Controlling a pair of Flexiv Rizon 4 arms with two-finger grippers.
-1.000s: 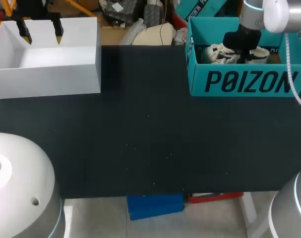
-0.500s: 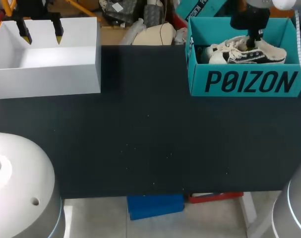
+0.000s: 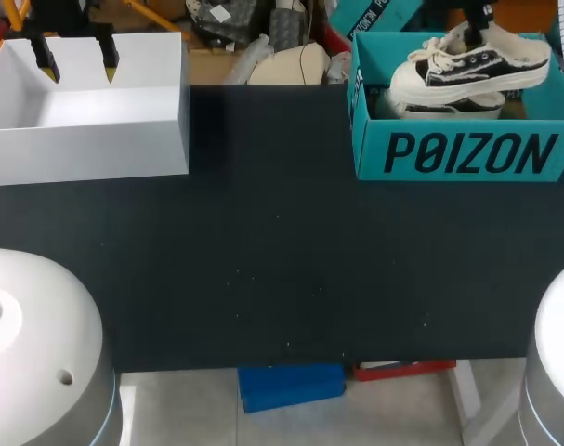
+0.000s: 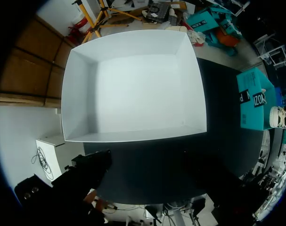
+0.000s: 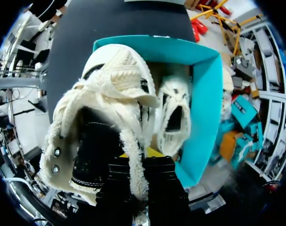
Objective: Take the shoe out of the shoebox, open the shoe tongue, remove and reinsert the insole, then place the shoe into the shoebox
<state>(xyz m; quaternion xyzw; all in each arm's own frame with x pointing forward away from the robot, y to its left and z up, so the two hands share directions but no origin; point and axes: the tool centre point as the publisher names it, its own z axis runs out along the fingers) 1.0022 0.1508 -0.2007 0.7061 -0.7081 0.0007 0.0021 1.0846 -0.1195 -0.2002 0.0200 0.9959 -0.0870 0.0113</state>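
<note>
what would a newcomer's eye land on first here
A cream and black shoe hangs over the teal shoebox at the far right of the table. Its collar is pinched in the right claw, and a second shoe lies in the box below. At the far left, the left claw hangs open over a large white box.

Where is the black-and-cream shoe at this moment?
Head view, far right: the shoe hangs in the right gripper above the teal shoebox, over a second shoe lying inside.
</note>
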